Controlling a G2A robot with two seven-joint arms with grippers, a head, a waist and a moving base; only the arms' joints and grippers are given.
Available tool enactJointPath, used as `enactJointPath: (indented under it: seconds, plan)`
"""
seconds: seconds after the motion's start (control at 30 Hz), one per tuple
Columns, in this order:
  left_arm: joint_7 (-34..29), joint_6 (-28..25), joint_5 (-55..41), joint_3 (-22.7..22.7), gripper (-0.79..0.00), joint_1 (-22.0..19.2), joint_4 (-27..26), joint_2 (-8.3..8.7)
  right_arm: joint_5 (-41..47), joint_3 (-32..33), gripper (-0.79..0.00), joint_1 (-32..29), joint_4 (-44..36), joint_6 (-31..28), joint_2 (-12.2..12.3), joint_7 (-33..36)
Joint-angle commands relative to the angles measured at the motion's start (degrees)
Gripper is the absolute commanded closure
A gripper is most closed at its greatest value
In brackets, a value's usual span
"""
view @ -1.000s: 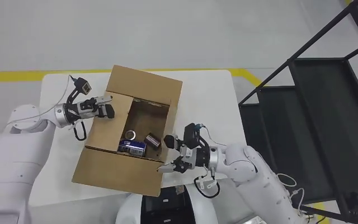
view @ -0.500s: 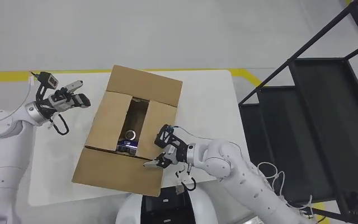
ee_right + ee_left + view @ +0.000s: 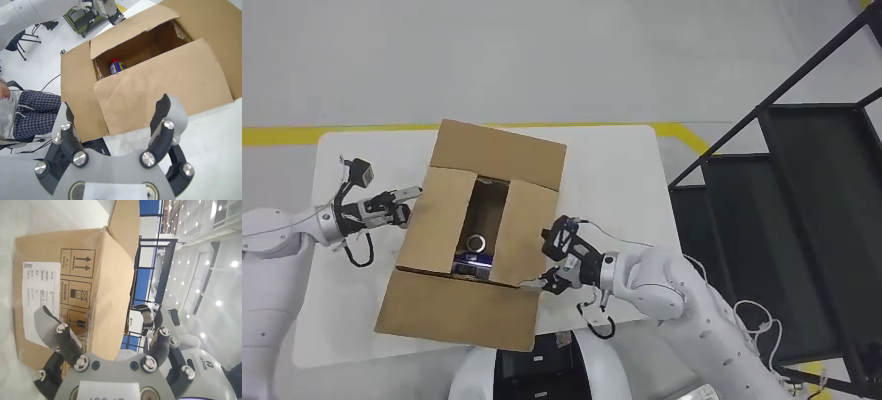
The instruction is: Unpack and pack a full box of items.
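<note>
Now the side flaps (image 3: 517,225) of the box (image 3: 504,150) on the table (image 3: 612,170) had folded inward — only a gap showed the spray can (image 3: 117,66) inside. The left gripper (image 3: 405,196) and right gripper (image 3: 542,262) flanked it, fingers wide and empty — packing seemed nearly finished.

We're in a big industrial hall, looks like a robot lab: grey floor (image 3: 542,60) with a yellow line (image 3: 292,134), black steel stairs (image 3: 802,170) beside the table (image 3: 612,170), rows of ceiling lights (image 3: 234,264) high overhead
</note>
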Motion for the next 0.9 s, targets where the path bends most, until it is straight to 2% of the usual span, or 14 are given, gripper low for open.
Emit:
enactJointPath:
  seconds: [0.0,0.27,0.4,0.47,0.6,0.7,0.87]
  plan:
    - [-2.31,1.22,-1.40,-0.15,-0.785,0.47,-0.99,0.13,0.90,3.89,-0.785,-2.76,-1.79,-1.85,0.72,0.34]
    - [-6.64,5.05,-2.49,1.29,-0.785,1.63,-5.09,0.28,5.61,16.72,-0.785,-13.35,-4.99,-10.64,3.25,4.66]
    - [-7.85,6.73,-2.99,2.53,-0.785,1.24,-5.56,0.13,10.88,19.08,-0.785,-16.74,-3.22,-16.32,4.20,7.72]
    - [-6.93,6.78,-4.46,2.29,-0.785,0.61,-4.89,0.03,12.98,18.80,-0.785,-17.70,-2.38,-18.12,4.58,9.44]
    - [-1.00,5.72,-7.81,0.48,-0.785,-0.86,-2.58,-0.18,17.28,16.28,-0.785,-18.49,0.37,-20.53,5.11,11.90]
    - [2.00,4.46,-9.33,-1.21,-0.785,-1.67,-1.54,-0.10,16.96,13.65,-0.785,-18.16,2.31,-20.19,5.37,14.11]
    - [2.97,3.46,-11.01,-3.67,-0.785,-1.94,-1.10,0.30,15.04,9.06,-0.785,-16.83,5.62,-19.02,5.54,15.57]
